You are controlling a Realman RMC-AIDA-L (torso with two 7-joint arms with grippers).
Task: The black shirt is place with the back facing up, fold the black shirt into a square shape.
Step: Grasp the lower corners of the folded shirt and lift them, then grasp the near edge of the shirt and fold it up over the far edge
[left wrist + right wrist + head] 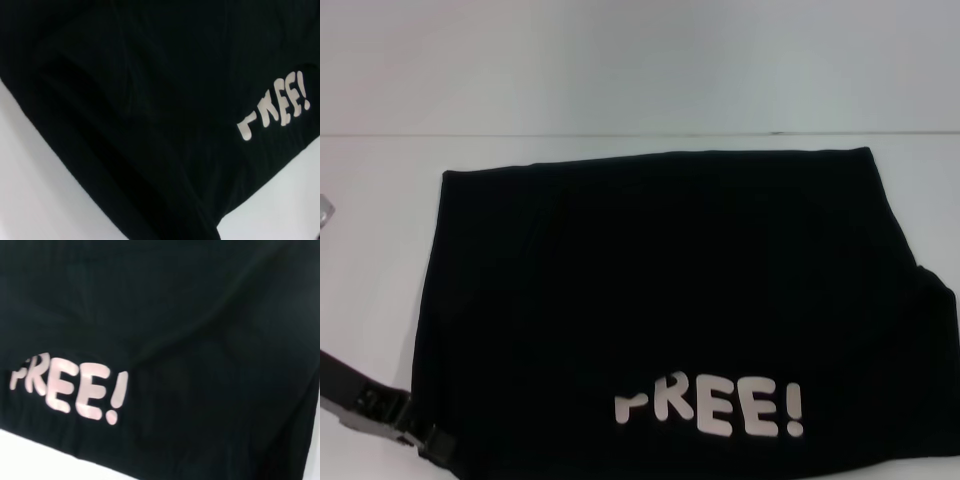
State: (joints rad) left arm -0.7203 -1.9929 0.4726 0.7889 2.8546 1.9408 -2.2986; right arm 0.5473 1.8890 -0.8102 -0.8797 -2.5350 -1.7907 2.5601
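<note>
Nearest to me, at the lower left corner of the head view, my left gripper [425, 440] reaches in from the edge, right at the near-left corner of the black shirt [670, 290]. Only a slice of it shows: a black jointed body with a pale part beneath, its tip running under or against the dark cloth. Black on black, its fingers are hard to make out, but they are nearly closed, most likely pinching the fabric. My left wrist view gives no help, being filled with shirt and a strip of white table [30, 190], with none of my fingers in it.

My right gripper does not appear in the head view at all, and its wrist camera shows only cloth and a sliver of table, so its state is unknown to me.

The shirt lies flat on the white table [380, 220], already folded into a broad, roughly rectangular block. Near its front edge pale letters reading "FREE!" [715, 408] face up; the first letter is partly broken or creased, so its top looks clipped. The shirt's right side runs out of the head view, and the near edge is cut off too, so I cannot see its whole outline. A soft bulge shows at the right edge.

Farther off, the shirt's far edge is straight, with bare table beyond it. A small grey object [325, 212] pokes in at the left edge, too cropped to identify.
</note>
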